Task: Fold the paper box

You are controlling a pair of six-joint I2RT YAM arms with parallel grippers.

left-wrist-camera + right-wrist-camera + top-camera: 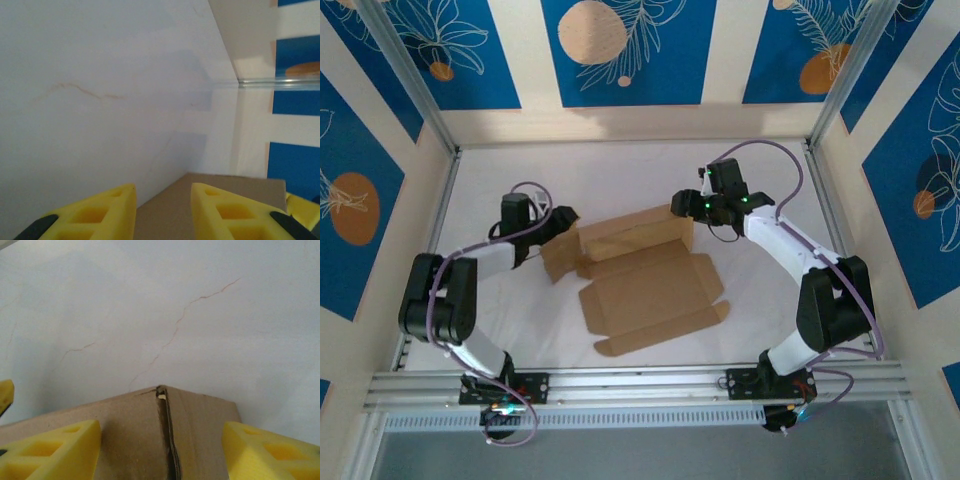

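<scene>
paper box [650, 290] sits mid-table [620, 175], half formed. The far part stands up as a low trough and the lid panel with its flaps lies flat toward the near edge.

Key relation: the trough's long axis runs left-right, right end slightly farther. There's one arm at each end, so each gripper is nearest its own end wall and neither is near the flat lid.

left gripper [562, 222] is at the left end flap. In the left wrist view the fingers [100, 215] are drawn close together with the cardboard [240, 185] in the gap and running on behind the right one. I can't tell whether they're clamped on it or just pressing against the panel.

right gripper [682, 205] is at the right end. In the right wrist view the fingers [50, 450] are partly closed, straddling the box corner [125, 415] where two layers meet (a seam gap shows there, so the layers aren't seated flush). The cardboard lies directly ahead of and under the fingertips.

My read: the end walls are being tucked now. The lid comes later, and either arm would have to pull back toward the near side to reach it. Risk: pushing one end slides the whole sheet along its long axis unless the other end is braced.
</scene>
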